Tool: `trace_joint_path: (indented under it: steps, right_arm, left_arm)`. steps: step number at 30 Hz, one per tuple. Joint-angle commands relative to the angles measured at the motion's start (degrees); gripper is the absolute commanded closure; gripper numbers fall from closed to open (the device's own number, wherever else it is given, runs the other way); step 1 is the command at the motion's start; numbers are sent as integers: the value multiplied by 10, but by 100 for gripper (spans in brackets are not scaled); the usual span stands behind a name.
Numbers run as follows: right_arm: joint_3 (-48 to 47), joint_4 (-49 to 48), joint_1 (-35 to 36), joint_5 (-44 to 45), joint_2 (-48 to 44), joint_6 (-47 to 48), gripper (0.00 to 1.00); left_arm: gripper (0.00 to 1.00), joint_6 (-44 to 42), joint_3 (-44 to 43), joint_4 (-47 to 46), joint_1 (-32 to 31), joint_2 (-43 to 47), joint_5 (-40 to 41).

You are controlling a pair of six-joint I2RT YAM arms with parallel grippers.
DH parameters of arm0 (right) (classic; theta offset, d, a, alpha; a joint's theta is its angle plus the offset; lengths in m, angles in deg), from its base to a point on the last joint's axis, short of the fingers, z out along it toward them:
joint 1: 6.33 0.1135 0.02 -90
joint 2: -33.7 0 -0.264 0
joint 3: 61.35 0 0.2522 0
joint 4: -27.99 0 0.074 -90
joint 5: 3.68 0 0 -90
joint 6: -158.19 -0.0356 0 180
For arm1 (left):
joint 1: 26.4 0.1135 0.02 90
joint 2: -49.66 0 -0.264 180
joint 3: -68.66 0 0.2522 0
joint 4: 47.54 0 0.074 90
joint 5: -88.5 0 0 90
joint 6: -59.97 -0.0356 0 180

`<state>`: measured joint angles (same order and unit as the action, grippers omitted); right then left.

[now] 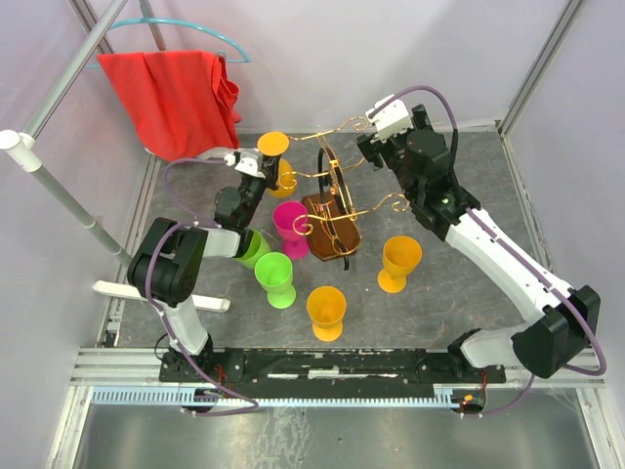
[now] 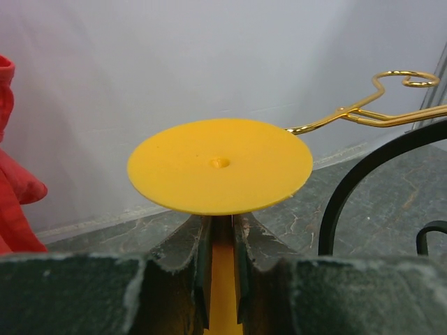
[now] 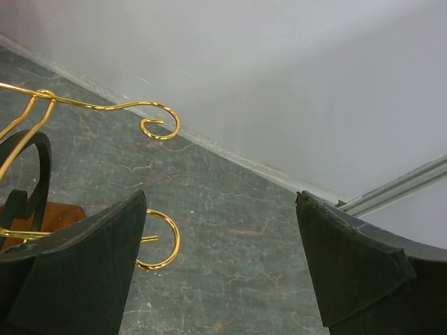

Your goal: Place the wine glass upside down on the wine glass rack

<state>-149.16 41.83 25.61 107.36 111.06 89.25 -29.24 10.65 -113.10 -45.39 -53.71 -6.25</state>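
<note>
My left gripper [image 1: 256, 168] is shut on the stem of an orange wine glass [image 1: 276, 161], held upside down with its round foot on top, at the left side of the wine glass rack [image 1: 332, 220]. In the left wrist view the foot [image 2: 220, 166] fills the middle, the stem runs between the closed fingers of the gripper [image 2: 222, 223], and a gold rack arm [image 2: 363, 112] reaches in at the right. The rack has gold wire arms with scroll ends on a dark brown base. My right gripper [image 1: 376, 147] is open and empty at the rack's far right arm; its view shows the gripper [image 3: 220, 202] beside gold scrolls [image 3: 159, 125].
On the table by the rack stand a magenta glass [image 1: 290, 227], two green glasses [image 1: 275, 278], and two orange glasses [image 1: 326, 311] [image 1: 399, 262]. A red cloth [image 1: 181, 98] hangs on a hanger at the back left. White walls close in the table.
</note>
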Motion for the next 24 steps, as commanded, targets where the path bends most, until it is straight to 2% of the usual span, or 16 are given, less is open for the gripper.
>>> trace_joint_path:
  steps: [1,7,10,17,24]
  right_arm:
    - [-24,-17,-3,-6,-1,-11,4]
    - [-20,-18,-3,-5,-5,-14,4]
    - [-18,-18,-3,-3,-7,-14,3]
    - [-40,1,-3,2,3,-23,3]
    - [-80,37,-5,11,21,-49,1]
  left_arm:
    - [93,-22,-21,-15,-6,33,-39]
    - [89,-22,-42,-1,-17,30,-51]
    - [77,-19,-39,-2,-18,36,-42]
    - [64,-36,-15,49,-18,82,-20]
    - [45,-57,15,95,-17,122,19]
